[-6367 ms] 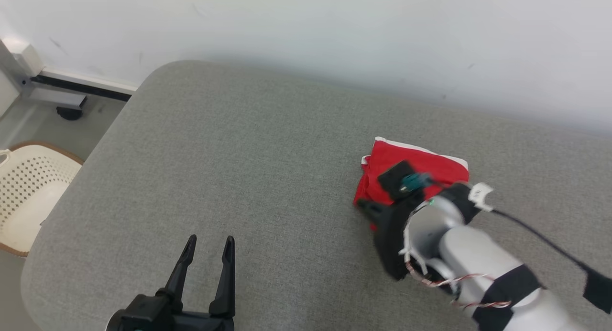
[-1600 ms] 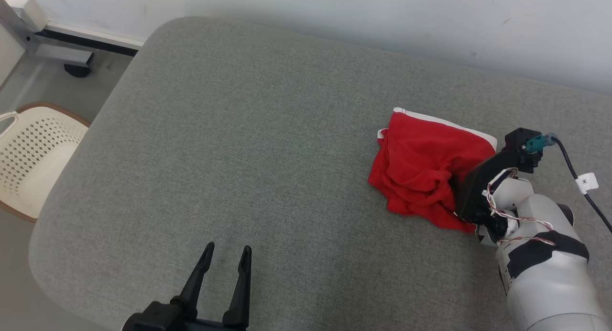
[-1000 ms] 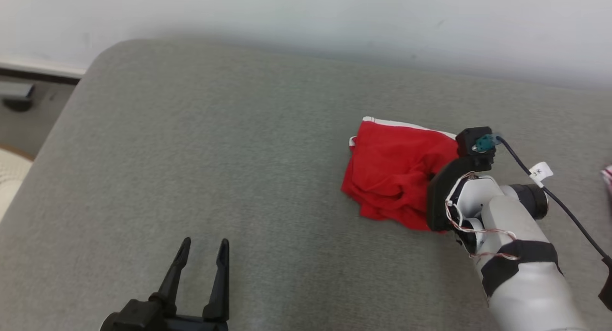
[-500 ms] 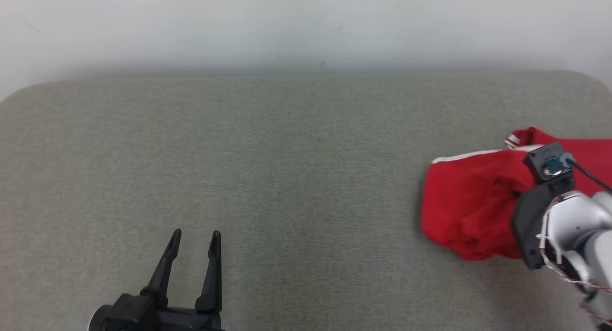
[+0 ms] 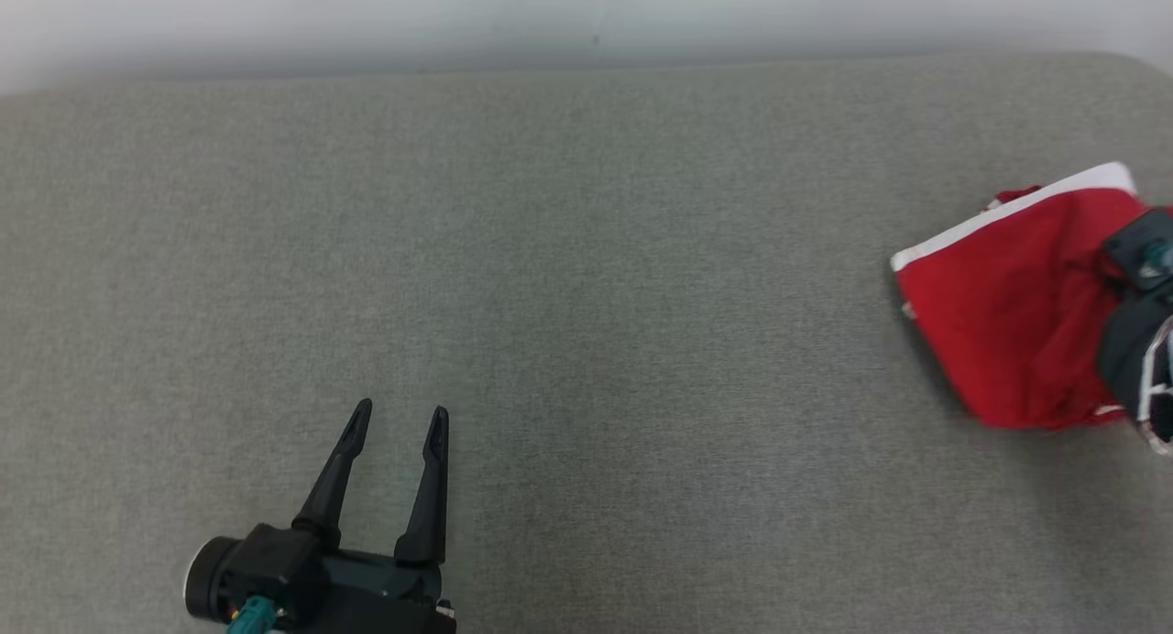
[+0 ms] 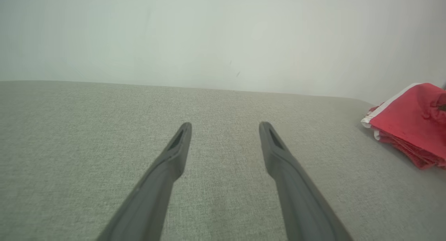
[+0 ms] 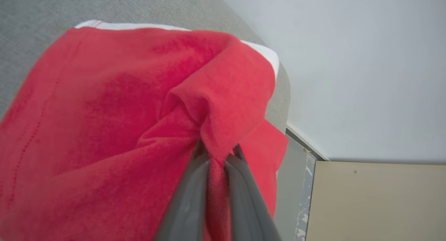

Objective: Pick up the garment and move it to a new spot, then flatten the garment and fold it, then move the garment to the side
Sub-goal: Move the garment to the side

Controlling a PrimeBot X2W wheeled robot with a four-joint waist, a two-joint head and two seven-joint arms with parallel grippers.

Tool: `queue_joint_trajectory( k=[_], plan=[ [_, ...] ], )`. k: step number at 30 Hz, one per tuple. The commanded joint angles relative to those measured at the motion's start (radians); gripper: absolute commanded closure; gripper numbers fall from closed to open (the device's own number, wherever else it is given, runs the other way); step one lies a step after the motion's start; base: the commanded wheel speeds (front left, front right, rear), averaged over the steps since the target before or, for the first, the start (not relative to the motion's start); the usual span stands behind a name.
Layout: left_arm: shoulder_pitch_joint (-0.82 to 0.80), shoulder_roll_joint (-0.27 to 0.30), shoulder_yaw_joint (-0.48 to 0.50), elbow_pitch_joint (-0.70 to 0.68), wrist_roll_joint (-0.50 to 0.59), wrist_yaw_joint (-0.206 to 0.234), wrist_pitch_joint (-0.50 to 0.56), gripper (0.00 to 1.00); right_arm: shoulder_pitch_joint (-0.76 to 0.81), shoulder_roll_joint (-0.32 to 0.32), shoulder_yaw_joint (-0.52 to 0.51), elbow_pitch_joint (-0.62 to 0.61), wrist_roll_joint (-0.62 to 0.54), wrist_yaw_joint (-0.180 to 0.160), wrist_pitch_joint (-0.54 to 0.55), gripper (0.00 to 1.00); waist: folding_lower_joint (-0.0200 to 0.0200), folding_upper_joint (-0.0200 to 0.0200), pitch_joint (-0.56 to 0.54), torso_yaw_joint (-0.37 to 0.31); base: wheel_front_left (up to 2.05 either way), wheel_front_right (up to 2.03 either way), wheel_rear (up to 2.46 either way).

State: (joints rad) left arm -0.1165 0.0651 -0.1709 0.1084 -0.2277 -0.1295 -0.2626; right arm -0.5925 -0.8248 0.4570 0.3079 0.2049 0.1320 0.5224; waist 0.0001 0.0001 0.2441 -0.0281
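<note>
**Red garment (image 5: 1008,304) pinched in the right gripper (image 7: 217,153); flattening and folding already done**

Head view: the garment, red with a white band along one edge, sits at the far right of the grey upholstered surface (image 5: 586,249), close to its rounded corner. It is folded, not spread. The right arm's dark wrist mount (image 5: 1134,341) overlaps its right side at the picture's edge. The left gripper (image 5: 400,409) is at the lower left, well apart from the cloth, with its two fingers spread and nothing between them.

Left wrist view: the left fingers stand wide apart over bare grey fabric, pointing toward the pale wall (image 6: 223,32). The garment shows at the right edge. Its lower layers look stacked on the surface, and its upper part rises out of frame.

Right wrist view: the right gripper's fingers are closed almost together on a gathered ridge of the red cloth, which fans out from the pinch. The white band runs along the far edge, with grey surface beyond it.

Judging by this, the task is in its last step: the garment is grasped, but whether it has reached its final spot I cannot tell. It is already folded, so only finishing the move to the side is left to do.
</note>
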Motion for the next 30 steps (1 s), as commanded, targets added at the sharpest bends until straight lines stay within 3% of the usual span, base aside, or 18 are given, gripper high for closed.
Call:
queue_joint_trajectory(
  k=[1,9,19,20,21,22,30],
  plan=[
    [-0.015,0.005,0.0,-0.001,0.0,-0.001,-0.002,0.0,-0.012,-0.01,-0.001,0.004,0.009,-0.003,-0.005,1.0,-0.0001,-0.0001,0.026,0.025,0.0,0.0,0.0],
    [-0.021,0.01,-0.011,-0.001,-0.007,-0.001,-0.002,0.0,-0.054,-0.05,-0.05,0.189,0.002,-0.003,-0.049,1.0,-0.0001,-0.0001,0.053,0.055,0.0,0.0,0.0],
    [-0.029,0.021,-0.035,-0.003,-0.001,-0.001,-0.002,0.0,-0.021,-0.096,-0.055,0.289,-0.086,-0.003,-0.104,1.0,-0.0001,-0.0001,0.079,0.062,0.0,0.0,0.0],
    [-0.031,0.021,-0.037,-0.001,0.0,-0.001,-0.002,0.0,-0.015,-0.092,-0.057,0.298,-0.097,-0.003,-0.111,0.75,-0.0001,-0.0001,0.08,0.063,0.0,0.0,0.0],
    [-0.032,0.022,-0.038,0.001,0.0,-0.001,-0.002,0.0,-0.008,-0.089,-0.055,0.309,-0.101,-0.003,-0.112,0.29,-0.0001,-0.0001,0.081,0.064,0.0,0.0,0.0],
    [-0.033,0.023,-0.039,0.002,0.0,-0.001,-0.002,0.0,-0.008,-0.086,-0.07,0.319,-0.1,-0.003,-0.115,0.0,-0.0001,-0.0001,0.082,0.064,0.0,0.0,0.0],
    [-0.026,0.026,-0.04,0.012,-0.005,-0.001,-0.002,0.0,-0.01,-0.01,-0.198,0.332,-0.192,-0.003,-0.245,0.0,-0.0001,-0.0001,0.057,0.044,0.0,0.0,0.0]
  ],
)
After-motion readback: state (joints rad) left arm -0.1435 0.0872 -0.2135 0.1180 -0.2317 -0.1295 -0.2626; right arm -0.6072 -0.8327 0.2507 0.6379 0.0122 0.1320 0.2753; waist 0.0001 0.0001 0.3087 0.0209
